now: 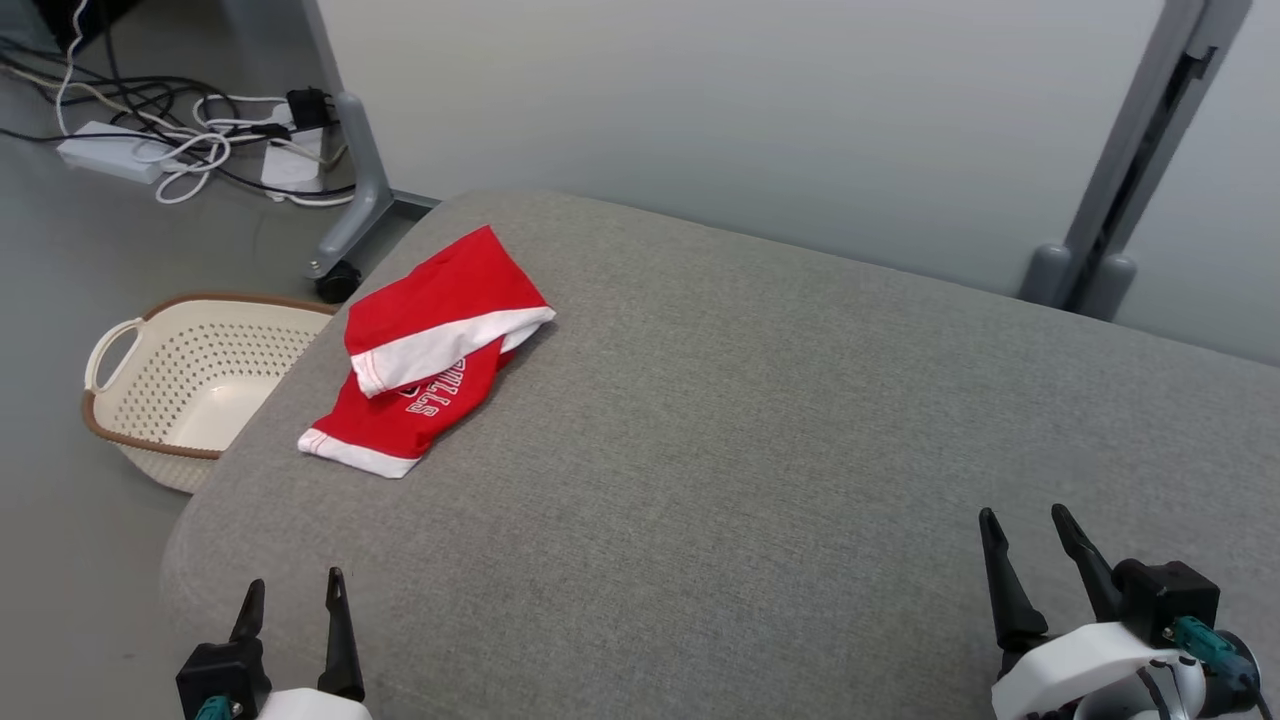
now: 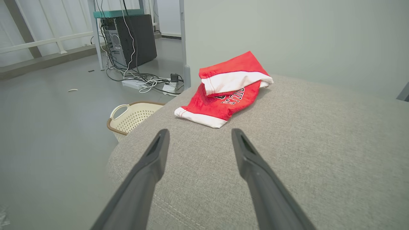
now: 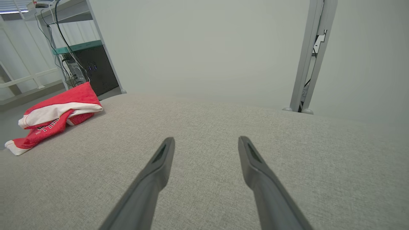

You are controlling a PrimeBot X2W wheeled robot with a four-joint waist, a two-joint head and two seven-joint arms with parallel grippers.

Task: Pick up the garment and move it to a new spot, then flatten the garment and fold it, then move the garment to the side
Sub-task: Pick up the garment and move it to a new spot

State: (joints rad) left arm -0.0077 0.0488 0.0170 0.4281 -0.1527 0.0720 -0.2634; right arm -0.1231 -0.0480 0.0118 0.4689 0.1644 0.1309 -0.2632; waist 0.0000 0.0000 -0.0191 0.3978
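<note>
Garment (image 1: 432,352) crumpled, well ahead of left tool (image 1: 295,578), far from right tool (image 1: 1024,510), both released

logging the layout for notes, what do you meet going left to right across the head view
basket → garment → right claw

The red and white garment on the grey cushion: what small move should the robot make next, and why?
Probably reach the left hand forward to the red and white fabric garment. It lies bunched near the left edge of the grey fabric cushion, both hands are open and empty, and the left one sits nearer than the right hand.
</note>
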